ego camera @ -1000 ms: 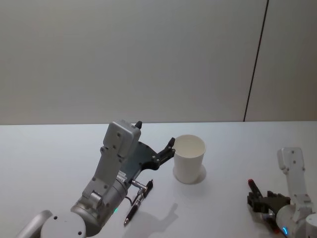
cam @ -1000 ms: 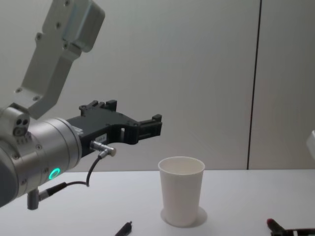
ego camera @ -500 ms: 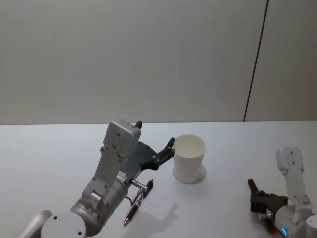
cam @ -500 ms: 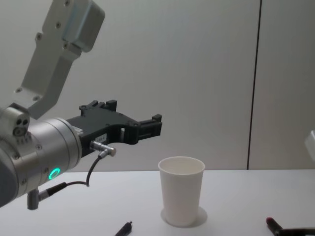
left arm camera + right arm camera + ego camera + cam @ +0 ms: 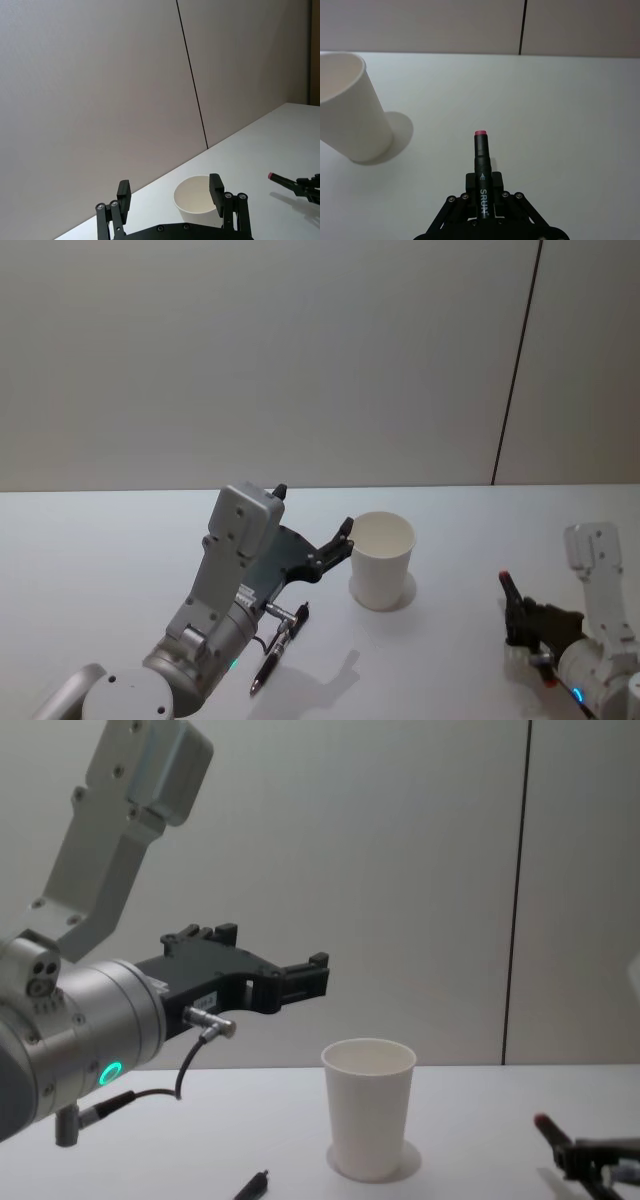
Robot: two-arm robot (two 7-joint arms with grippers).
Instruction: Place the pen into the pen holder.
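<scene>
Right end effector (image 5: pixel 484 183) sits low at the robot's right side of the white bench (image 5: pixel 100 560), fingers clamped on the black pen w/ a red end cap (image 5: pixel 482 152). The pen sticks out fwd past the fingertips, red end leading; in chest view it tilts up a bit, red end highest. Can't tell whether the pen or the fingers touch the bench. The pen is well apart from the plain white paper cup (image 5: pixel 382 575), off to the cup's right. The cup stands upright on the bench approx. mid-scene, wide mouth up, tapering to its base. Left end effector (image 5: pixel 272 950) hangs raised off the bench, left of the cup and higher than its rim in chest view, fingers spread apart w/ nothing btwn them; in left wrist view the cup's mouth shows beyond and btwn the two fingertips. A second dark pen (image 5: pixel 272 652) lies flat on the bench near the left arm, front-left of the cup, apart from it and from the left end effector above.
</scene>
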